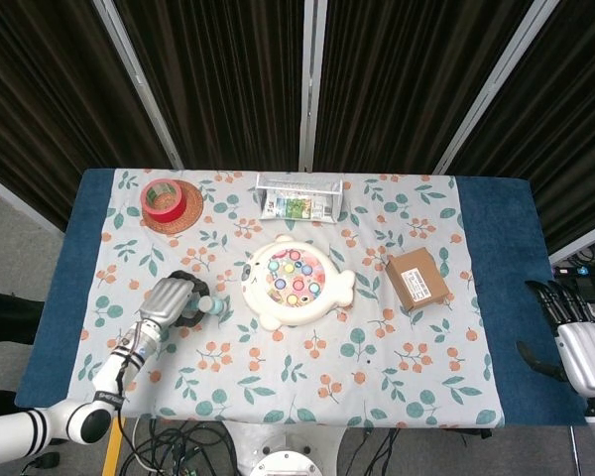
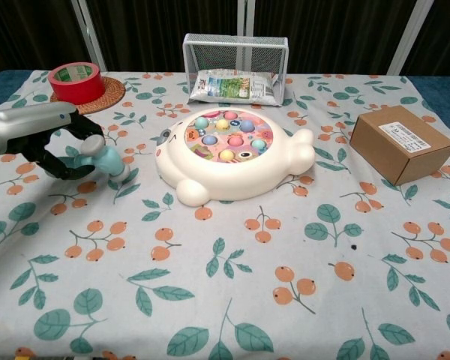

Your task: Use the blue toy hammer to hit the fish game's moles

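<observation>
The cream fish game (image 1: 296, 282) (image 2: 232, 156) sits mid-table, its round top filled with several coloured moles. Left of it, my left hand (image 1: 172, 300) (image 2: 51, 142) grips the handle of the blue toy hammer (image 1: 210, 305) (image 2: 105, 156), whose head points toward the fish's face end, a short gap away, and appears lifted slightly off the cloth. My right hand (image 1: 575, 337) rests off the table's right edge with its fingers spread and nothing in it; the chest view does not show it.
A red tape roll (image 1: 163, 199) (image 2: 75, 82) lies on a woven coaster at the back left. A wire basket (image 1: 298, 195) (image 2: 235, 66) holding a packet stands behind the fish. A cardboard box (image 1: 416, 280) (image 2: 403, 142) is to the right.
</observation>
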